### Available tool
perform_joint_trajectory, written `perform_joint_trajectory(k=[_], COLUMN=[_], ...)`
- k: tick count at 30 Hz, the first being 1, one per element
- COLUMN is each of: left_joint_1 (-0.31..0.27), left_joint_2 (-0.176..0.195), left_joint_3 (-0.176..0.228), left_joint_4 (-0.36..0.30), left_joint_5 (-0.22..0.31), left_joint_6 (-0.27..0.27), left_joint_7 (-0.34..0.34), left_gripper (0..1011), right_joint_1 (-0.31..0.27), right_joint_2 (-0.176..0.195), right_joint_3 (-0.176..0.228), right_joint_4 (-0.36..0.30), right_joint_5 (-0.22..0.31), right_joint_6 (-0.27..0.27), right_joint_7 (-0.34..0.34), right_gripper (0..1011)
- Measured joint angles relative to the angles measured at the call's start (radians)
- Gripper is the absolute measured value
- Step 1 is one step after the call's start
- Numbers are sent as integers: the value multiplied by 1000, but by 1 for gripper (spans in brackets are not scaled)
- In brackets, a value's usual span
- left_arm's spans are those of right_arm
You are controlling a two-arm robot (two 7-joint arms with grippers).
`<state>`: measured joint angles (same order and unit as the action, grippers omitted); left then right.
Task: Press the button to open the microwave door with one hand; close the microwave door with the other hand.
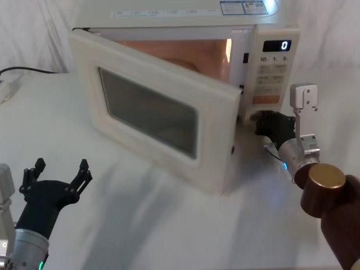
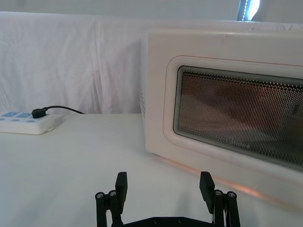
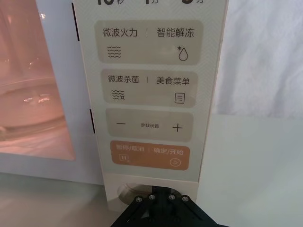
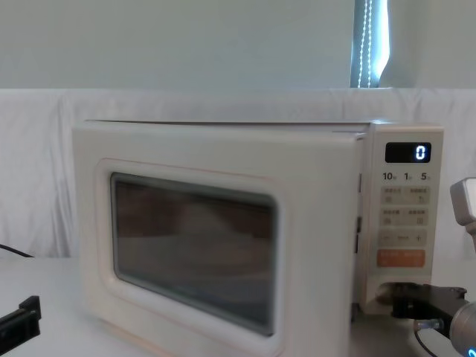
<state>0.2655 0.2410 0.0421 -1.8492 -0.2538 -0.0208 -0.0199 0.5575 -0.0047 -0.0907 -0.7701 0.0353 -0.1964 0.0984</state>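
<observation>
The cream microwave door (image 1: pixel 152 112) with its dark window stands swung partly open toward me, and the lit orange cavity shows behind it. It is also in the left wrist view (image 2: pixel 236 118) and the chest view (image 4: pixel 193 245). My right gripper (image 1: pixel 260 121) is shut, its tip against the recessed button (image 3: pixel 124 190) at the foot of the control panel (image 3: pixel 151 94). The gripper (image 3: pixel 158 201) hides most of the button. My left gripper (image 1: pixel 59 171) hovers open and holding nothing over the table at front left, well short of the door (image 2: pixel 163 187).
A white power strip (image 2: pixel 26 123) with a black cable lies at the back left. The orange key (image 3: pixel 149 155) sits just above the button. The display (image 1: pixel 277 45) reads 0. My right arm's bronze joint (image 1: pixel 326 180) is at front right.
</observation>
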Motion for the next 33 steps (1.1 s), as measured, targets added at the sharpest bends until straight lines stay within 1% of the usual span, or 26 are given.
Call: perform_joint_trajectory(k=[3,10,12,13,16,17,20,23,24,27,28,29,30,33], left_joint_1=[0,0,0,0,0,0,0,0,0,0,0,0,0,0], left_joint_2=[0,0,0,0,0,0,0,0,0,0,0,0,0,0], left_joint_3=[0,0,0,0,0,0,0,0,0,0,0,0,0,0], left_joint_4=[0,0,0,0,0,0,0,0,0,0,0,0,0,0], left_joint_5=[0,0,0,0,0,0,0,0,0,0,0,0,0,0], left_joint_6=[0,0,0,0,0,0,0,0,0,0,0,0,0,0], left_joint_7=[0,0,0,0,0,0,0,0,0,0,0,0,0,0], left_gripper=[1001,1001,1001,1001,1001,1001,1001,1001,1001,1001,1001,1001,1001,1001], right_joint_1=[-3,-41,-70,-70,-110,-110,-157,-186,-205,-235,-255,-262,-282,-319], right_joint_2=[0,3,3,3,4,4,5,6,6,5,5,5,4,2], right_joint_3=[0,1,1,1,1,1,-4,-8,-10,-11,-13,-13,-15,-17], right_joint_4=[-5,-63,-106,-106,-165,-165,-237,-279,-309,-350,-380,-389,-416,-462], right_joint_5=[-1,0,1,1,3,3,3,1,0,-2,-5,-6,-9,-13], right_joint_6=[2,24,35,35,48,48,66,77,83,89,91,91,91,89], right_joint_7=[0,5,6,6,7,7,6,1,-3,-10,-17,-19,-25,-35], right_gripper=[0,0,0,0,0,0,0,0,0,0,0,0,0,0])
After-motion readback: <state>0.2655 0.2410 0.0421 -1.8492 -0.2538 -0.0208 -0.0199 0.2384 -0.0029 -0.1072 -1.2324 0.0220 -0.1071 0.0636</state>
